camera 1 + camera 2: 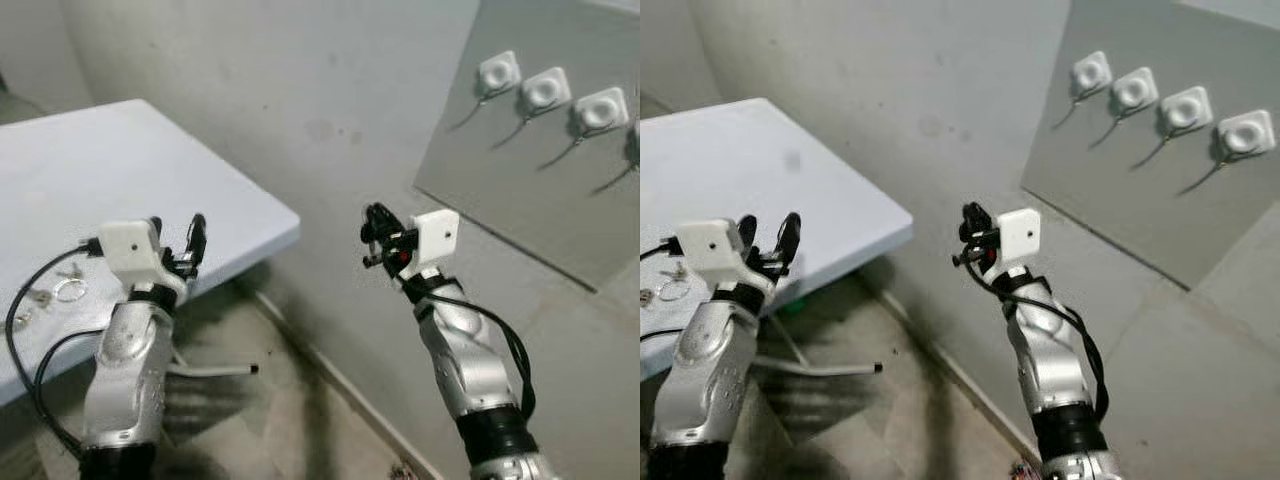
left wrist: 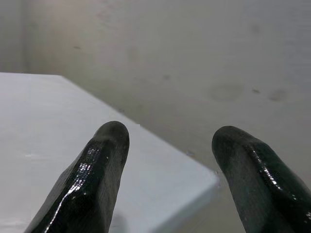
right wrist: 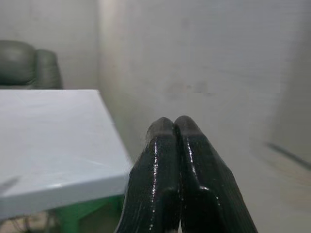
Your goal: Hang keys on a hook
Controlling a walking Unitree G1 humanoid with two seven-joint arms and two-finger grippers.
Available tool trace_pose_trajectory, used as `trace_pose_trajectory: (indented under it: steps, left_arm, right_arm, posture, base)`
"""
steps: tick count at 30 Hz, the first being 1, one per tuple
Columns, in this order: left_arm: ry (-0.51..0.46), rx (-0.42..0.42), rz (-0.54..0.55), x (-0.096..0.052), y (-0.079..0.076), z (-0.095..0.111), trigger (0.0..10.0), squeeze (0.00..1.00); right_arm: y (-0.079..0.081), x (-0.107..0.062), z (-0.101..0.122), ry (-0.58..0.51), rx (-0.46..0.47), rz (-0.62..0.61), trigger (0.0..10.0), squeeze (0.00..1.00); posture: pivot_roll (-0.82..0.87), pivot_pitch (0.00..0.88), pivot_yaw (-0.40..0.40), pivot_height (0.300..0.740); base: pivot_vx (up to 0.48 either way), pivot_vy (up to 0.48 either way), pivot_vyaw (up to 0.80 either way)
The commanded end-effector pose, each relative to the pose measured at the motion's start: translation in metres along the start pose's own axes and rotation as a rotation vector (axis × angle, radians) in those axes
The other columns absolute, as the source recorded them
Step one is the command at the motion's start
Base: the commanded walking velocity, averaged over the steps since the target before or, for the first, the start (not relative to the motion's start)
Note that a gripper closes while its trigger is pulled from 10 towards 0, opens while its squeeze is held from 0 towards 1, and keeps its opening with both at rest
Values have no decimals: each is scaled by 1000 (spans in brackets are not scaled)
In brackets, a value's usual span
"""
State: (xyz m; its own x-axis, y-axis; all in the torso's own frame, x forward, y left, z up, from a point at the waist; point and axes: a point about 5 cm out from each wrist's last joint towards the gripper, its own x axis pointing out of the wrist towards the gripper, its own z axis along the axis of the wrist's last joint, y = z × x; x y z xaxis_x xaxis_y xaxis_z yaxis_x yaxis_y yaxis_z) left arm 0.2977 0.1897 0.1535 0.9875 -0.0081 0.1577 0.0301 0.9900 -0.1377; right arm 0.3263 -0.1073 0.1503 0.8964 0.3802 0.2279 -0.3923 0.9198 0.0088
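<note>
A loose key ring (image 1: 70, 290) and small keys (image 1: 35, 297) lie on the pale table (image 1: 150, 160) at the far left. My left gripper (image 1: 178, 232) is open above the table's near edge, a short way right of the keys, and holds nothing. The left wrist view shows its two black fingers (image 2: 102, 165) spread wide over the tabletop. My right gripper (image 1: 377, 216) is shut with nothing visible between its fingers. It is raised in front of the wall, below and left of the hooks. A row of white wall hooks (image 1: 545, 90) sits on a grey panel (image 1: 520, 190) at the upper right.
The table's corner (image 1: 290, 228) juts toward the wall, with a metal leg bar (image 1: 215, 370) low over the concrete floor beneath it. A dark armchair (image 3: 29, 63) stands behind the table. A green support (image 3: 82, 213) sits under the table edge.
</note>
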Motion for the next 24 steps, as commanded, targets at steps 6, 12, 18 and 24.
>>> trace_pose_trajectory:
  steps: [6,12,18,24]
  left_arm:
    - [2,-4,-26,1,-9,0,10000,0]
    - [-1,3,-19,1,-9,0,10000,0]
    - [-19,22,-114,4,-26,5,10000,0]
    - [-50,69,-237,7,-47,16,10000,0]
  right_arm:
    - [-10,-3,5,-10,-16,-27,10000,0]
    - [-10,-3,5,-8,-15,-26,10000,0]
    - [-10,-2,5,-3,-19,-13,10000,0]
    - [-8,2,9,-5,-32,19,10000,0]
  posture:
    - [-53,6,-58,740]
    - [-53,6,-58,740]
    - [-48,21,-65,740]
    - [-50,31,-68,740]
  base:
    - [337,0,0]
    - [296,0,0]
    - [49,0,0]
    - [0,0,0]
